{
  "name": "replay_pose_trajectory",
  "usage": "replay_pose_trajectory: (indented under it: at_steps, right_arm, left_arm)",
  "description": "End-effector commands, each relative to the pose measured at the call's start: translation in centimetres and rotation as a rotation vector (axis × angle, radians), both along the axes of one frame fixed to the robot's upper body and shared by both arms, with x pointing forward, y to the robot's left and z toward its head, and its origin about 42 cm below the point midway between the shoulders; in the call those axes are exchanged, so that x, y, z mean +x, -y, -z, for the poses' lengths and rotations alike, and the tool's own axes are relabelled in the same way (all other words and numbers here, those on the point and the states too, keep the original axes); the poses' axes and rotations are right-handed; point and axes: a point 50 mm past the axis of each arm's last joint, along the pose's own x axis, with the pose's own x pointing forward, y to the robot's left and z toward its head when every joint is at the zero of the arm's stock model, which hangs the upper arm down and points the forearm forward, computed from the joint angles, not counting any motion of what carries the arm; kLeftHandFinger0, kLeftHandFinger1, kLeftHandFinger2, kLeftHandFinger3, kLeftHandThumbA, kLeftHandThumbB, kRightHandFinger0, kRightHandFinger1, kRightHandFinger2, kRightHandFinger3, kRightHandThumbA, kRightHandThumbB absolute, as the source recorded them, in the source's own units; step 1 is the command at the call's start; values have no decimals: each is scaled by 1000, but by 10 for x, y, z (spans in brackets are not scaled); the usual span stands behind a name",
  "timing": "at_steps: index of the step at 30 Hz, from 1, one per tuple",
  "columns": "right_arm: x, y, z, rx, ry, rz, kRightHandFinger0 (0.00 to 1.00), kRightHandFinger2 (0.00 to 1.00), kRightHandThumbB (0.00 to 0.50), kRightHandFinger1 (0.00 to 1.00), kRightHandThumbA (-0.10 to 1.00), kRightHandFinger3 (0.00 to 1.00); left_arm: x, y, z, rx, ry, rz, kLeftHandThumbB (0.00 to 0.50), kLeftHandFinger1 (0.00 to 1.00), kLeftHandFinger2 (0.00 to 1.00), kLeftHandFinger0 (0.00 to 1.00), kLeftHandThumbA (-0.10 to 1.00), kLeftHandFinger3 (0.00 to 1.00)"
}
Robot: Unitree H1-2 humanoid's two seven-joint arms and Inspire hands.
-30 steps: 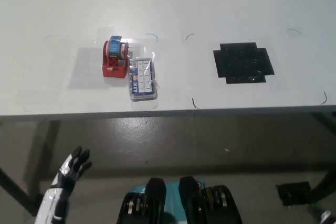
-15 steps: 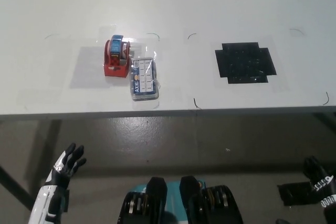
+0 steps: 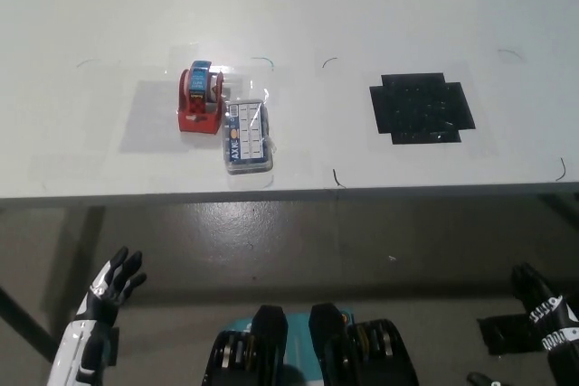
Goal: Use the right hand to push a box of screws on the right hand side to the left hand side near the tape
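Note:
A clear plastic box of screws [image 3: 248, 136] with a blue and white label lies on the white table [image 3: 289, 6], touching the right side of a red tape dispenser [image 3: 200, 100]. My black right hand [image 3: 540, 306] hangs low at the bottom right, below the table edge and far from the box; its fingers are too dark to read. At the bottom left, also below the table edge, my white left hand [image 3: 110, 282] rests with its dark fingers spread and nothing in it.
A black cross-shaped mat [image 3: 422, 108] lies on the right part of the table. Thin curved marks are drawn on the tabletop. Beneath the table's front edge [image 3: 289, 194] lie a grey floor and a dark table leg [image 3: 27, 327] at the left.
My right hand has come into view at the bottom right and shifted slightly left. The left hand has stayed at about the same height. Box and tape have not moved.

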Motion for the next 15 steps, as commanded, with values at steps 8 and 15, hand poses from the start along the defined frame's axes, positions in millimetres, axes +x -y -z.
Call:
replay_pose_trajectory:
  at_steps: [8, 15]
  right_arm:
    - [3, -2, -8, -35, 25, -13, 1000, 1000, 272, 1000, 1000, 1000]
    - [3, -3, -5, -30, 21, -20, 1000, 1000, 269, 1000, 1000, 1000]
  left_arm:
    - [-2, -2, -5, 22, 13, -5, 21, 1000, 1000, 1000, 1000, 1000]
    - [-5, -2, -4, 21, 19, -8, 0, 1000, 1000, 1000, 1000, 1000]
